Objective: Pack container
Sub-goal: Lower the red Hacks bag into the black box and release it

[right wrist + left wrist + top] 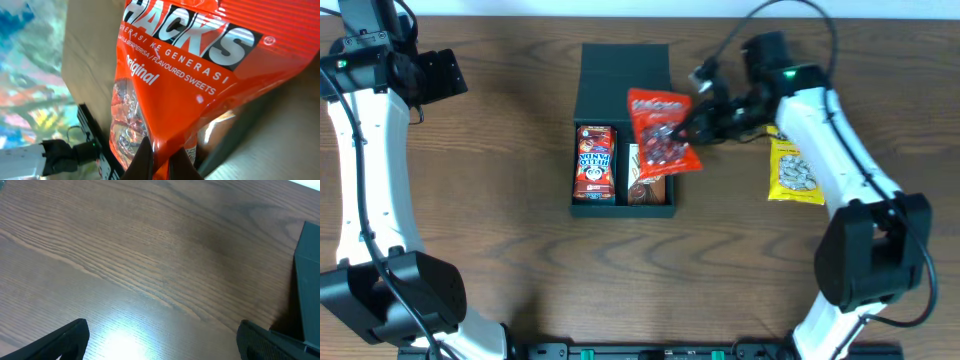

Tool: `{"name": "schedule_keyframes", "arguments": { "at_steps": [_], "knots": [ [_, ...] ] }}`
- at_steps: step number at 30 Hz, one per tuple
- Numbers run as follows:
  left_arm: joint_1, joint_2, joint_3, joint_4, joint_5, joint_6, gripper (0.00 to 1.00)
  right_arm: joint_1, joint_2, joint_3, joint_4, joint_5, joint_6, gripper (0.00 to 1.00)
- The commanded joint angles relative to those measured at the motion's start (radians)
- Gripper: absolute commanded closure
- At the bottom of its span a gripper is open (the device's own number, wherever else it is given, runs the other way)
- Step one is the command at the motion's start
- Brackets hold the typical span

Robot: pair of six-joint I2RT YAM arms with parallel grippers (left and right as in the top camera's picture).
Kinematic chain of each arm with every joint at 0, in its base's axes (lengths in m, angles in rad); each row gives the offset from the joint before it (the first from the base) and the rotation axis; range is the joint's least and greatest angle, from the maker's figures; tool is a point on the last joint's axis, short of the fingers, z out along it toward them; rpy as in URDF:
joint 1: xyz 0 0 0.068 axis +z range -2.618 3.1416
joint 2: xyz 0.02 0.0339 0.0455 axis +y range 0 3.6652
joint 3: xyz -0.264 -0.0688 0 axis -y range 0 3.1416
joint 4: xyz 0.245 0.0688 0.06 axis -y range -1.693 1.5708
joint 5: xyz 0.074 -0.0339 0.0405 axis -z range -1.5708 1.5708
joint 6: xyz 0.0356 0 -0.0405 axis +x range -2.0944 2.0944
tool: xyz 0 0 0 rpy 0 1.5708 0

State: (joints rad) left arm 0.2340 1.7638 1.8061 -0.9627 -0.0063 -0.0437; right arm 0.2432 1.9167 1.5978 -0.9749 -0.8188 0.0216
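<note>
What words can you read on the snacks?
"HACKS" on the orange bag.
"GENERASI KE GENERASI" on the same bag.
"original" there too.
"BERPERISA / FLAVOURED SWEETS" there too.
"HELLO PANDA" on the red box.
Yellow bag and brown packet: too small to read.

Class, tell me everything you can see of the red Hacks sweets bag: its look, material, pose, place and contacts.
The Hacks bag is a glossy orange-red plastic pouch with white lettering, including "original" and "flavoured sweets", and a clear window showing wrapped sweets. It hangs tilted over the right half of the open dark container, above a brown packet inside. The right end effector is shut on a pinch of its front.
</note>
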Motion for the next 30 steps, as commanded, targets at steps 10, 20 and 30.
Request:
{"name": "schedule_keyframes", "arguments": {
  "at_steps": [10,20,30],
  "knots": [
    [0.004,0.009,0.003,-0.005,0.000,0.014,0.05,0.107,-0.005,-0.029,0.055,0.144,0.264,0.99],
    [0.004,0.009,0.003,-0.001,0.000,0.014,0.05,0.150,-0.005,-0.062,0.078,0.158,0.298,0.98],
    [0.004,0.009,0.003,-0.001,0.000,0.014,0.05,0.148,-0.005,-0.062,0.082,0.220,0.265,0.27]
  ]
}}
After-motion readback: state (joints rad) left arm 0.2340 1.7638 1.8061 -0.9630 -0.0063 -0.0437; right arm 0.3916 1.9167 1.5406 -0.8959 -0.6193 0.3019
